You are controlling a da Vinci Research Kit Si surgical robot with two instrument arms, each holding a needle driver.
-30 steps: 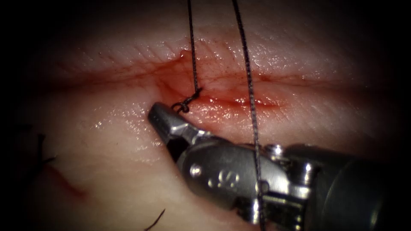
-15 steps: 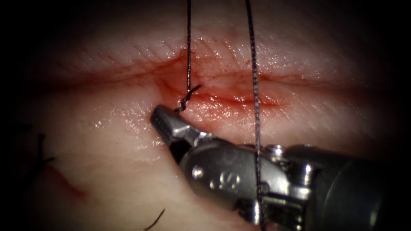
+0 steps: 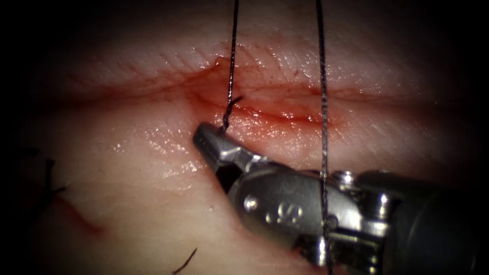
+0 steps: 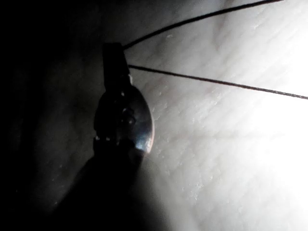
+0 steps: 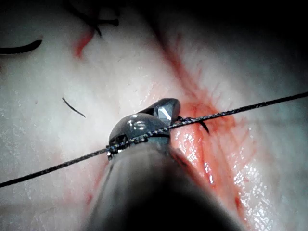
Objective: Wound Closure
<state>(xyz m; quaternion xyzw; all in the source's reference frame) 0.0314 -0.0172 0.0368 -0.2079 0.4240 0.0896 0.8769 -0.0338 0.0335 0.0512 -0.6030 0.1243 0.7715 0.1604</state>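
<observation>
Tightening is the step in hand: the thread (image 3: 232, 61) meets the cut (image 3: 285, 116) at a small knot about midway along it, and the slack curl seen beside the knot a second ago is now drawn out nearly straight. The short tail from that knot is clenched in the right tool (image 3: 206, 138), whose tip lies just beside the cut on its near edge, low against the tissue (image 3: 127, 168). One strand rises from the knot away from the cut; a second strand (image 3: 322, 102) crosses the cut further right and passes over the right tool's body. In its own wrist view the left tool (image 4: 114, 55) has both strands meeting at its tip, but whether it grips them cannot be told.

To do this well, the pull on the tail should probably stay low and level with the cut, opposite the rising strand, so the knot seats flat. Gentle, even tension seems wise, since the edges are soft and wet with red fluid (image 3: 204, 89).
</observation>
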